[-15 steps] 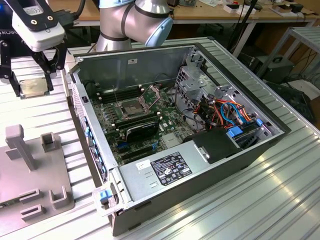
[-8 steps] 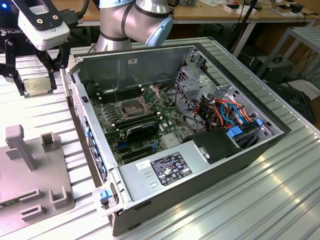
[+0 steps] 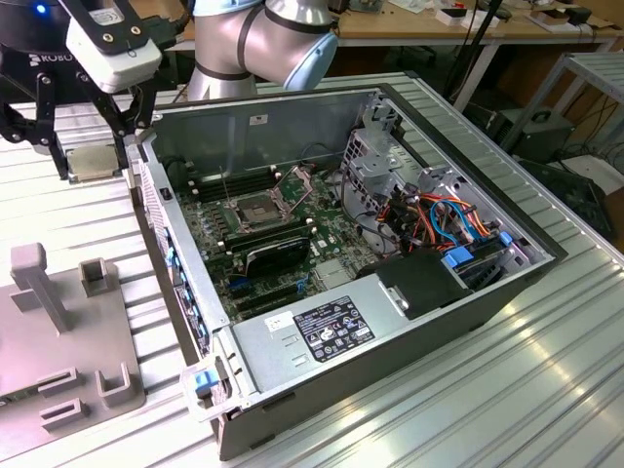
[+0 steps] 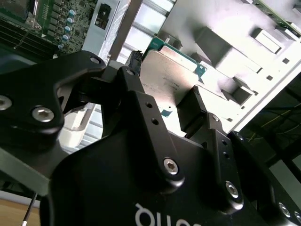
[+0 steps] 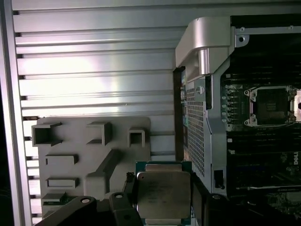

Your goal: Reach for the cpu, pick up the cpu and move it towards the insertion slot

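Note:
In the exterior view my gripper (image 3: 95, 164) hangs at the far left, outside the open computer case, shut on the cpu (image 3: 97, 161). In both wrist views the cpu (image 5: 163, 193) (image 4: 170, 77) shows its silvery top and green rim, with black fingers (image 5: 128, 190) pressed on two opposite edges. It is held flat above the ribbed table, beside the case's side wall. The insertion slot (image 3: 255, 210) (image 5: 273, 106), a metal-framed square with a dark centre, sits on the green motherboard inside the case, to the exterior view's right of the gripper.
The case's perforated side wall (image 3: 146, 185) stands between gripper and socket. A black heatsink block (image 3: 276, 255), drive cage (image 3: 385, 161), coloured cables (image 3: 439, 214) and power supply (image 3: 322, 331) fill the case. A grey fixture plate (image 3: 58, 331) (image 5: 94, 155) lies on the table.

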